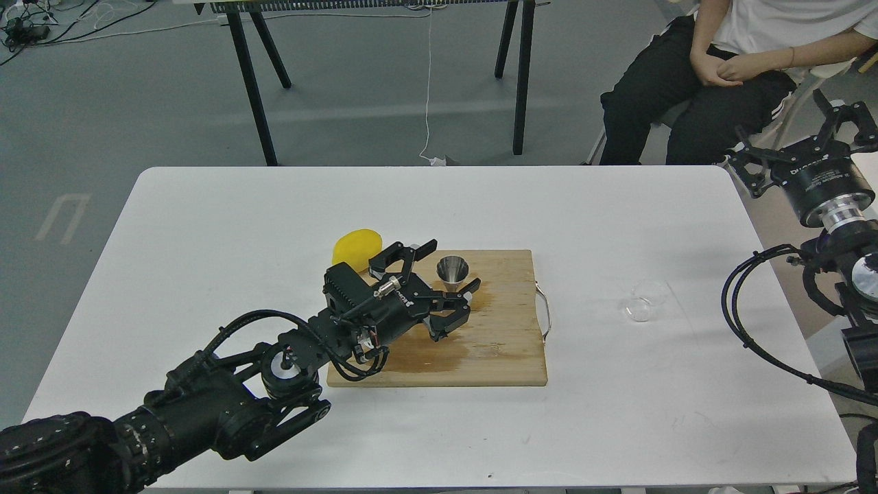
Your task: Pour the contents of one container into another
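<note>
steel jigger (453, 269) between open left end effector (454, 264) fingers (upright)

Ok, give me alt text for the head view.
The open left gripper brackets a steel jigger on a wet wooden board, lemon behind. A clear glass cup lies right; the right gripper hangs open, off-table.

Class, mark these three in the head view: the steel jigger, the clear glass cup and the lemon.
steel jigger (453, 268), head view, on its open upper cone.
clear glass cup (643, 302), head view, on its rim.
lemon (355, 248), head view, on its yellow skin.
</note>
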Robot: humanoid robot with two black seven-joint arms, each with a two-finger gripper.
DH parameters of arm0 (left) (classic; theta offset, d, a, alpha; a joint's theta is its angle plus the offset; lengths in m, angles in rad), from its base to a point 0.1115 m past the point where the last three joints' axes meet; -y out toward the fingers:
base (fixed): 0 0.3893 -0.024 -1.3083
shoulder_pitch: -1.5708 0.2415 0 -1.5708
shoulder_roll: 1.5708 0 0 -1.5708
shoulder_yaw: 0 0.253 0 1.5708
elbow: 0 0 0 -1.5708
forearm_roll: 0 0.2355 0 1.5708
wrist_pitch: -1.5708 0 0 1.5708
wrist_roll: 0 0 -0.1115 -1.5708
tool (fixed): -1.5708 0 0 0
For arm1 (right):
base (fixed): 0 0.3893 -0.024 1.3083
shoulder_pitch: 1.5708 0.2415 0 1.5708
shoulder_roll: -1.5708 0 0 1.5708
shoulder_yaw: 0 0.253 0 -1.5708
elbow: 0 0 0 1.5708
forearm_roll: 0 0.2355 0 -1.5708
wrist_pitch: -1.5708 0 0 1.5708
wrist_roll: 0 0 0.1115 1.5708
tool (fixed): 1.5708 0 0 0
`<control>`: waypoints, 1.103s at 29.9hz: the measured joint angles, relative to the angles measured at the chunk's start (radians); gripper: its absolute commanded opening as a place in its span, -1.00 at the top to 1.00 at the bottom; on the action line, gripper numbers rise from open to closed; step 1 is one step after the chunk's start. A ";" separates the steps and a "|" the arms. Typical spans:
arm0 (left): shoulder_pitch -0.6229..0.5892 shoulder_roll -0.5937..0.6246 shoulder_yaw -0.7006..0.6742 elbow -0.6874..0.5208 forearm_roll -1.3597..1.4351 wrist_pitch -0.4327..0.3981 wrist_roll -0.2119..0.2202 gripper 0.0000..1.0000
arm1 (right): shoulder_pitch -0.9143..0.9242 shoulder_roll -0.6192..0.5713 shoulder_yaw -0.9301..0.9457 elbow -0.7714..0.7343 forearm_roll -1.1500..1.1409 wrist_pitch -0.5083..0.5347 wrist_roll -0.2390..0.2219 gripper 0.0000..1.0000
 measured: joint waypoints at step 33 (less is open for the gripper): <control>-0.128 0.267 -0.637 -0.037 -2.046 -0.756 -0.263 -1.00 | -0.145 -0.089 0.008 0.163 0.186 0.000 -0.101 -1.00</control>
